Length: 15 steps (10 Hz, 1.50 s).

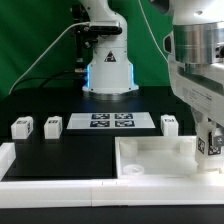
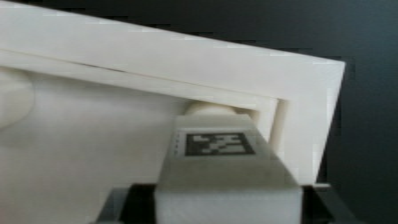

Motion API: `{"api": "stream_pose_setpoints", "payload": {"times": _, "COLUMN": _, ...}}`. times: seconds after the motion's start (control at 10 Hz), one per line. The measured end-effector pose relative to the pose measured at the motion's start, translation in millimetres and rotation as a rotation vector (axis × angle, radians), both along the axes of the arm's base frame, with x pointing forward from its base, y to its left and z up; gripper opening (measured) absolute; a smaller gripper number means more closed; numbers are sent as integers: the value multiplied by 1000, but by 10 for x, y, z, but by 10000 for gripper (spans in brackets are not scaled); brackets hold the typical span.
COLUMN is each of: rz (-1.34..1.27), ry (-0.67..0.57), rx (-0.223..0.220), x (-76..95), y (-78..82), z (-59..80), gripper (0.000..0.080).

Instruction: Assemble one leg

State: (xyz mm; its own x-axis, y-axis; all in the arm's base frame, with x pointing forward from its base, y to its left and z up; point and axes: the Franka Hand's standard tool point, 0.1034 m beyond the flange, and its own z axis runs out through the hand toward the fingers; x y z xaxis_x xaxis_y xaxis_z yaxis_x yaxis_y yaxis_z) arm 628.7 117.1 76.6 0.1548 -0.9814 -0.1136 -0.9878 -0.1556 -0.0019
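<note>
Gripper state: the gripper [image 1: 211, 150] is closed on the leg [image 2: 221, 142]. In the wrist view the dark fingers [image 2: 128, 206] sit tight against both of its sides.
Leg in hand: white block, held between the fingers. Its black-and-white tag faces the wrist camera.
Leg position: directly below the hand, its far end at a round corner socket [image 2: 210, 104] of the square tray piece [image 1: 150, 158].
Contact: cannot tell whether the leg's tip is inside the socket or just above it, because the leg hides the joint.
Tray piece: lies flat on the black table [image 1: 70, 150], under and just beside the hand. Its raised rim runs around the corner next to the held leg.
Spare leg A [image 1: 170, 124]: nearest to the hand, lying on the table beyond the tray piece, apart from the fingers.
Spare leg B [image 1: 52, 126]: well apart from the hand, toward the exterior view's left.
Spare leg C [image 1: 22, 127]: farthest from the hand, just beside spare leg B.
Marker board [image 1: 112, 122]: flat on the table between spare legs A and B, away from the hand.
Arm base [image 1: 106, 65]: behind the marker board, far from the hand, with a blue light showing on it.
White rail [image 1: 12, 165]: along the table edge on the exterior view's left, well apart from the hand.
</note>
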Motion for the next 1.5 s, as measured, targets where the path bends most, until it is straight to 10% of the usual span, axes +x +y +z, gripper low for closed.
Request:
{"api": "stream_pose_setpoints", "payload": {"times": 0.3, "rz": 122, "ry": -14, "rx": 2, "x": -3, "y": 13, "z": 0, "gripper": 611}}
{"api": "stream_pose_setpoints", "payload": {"times": 1.5, "rz": 1497, "ry": -160, "rx": 22, "x": -8, "y": -14, "z": -10, "gripper": 649}}
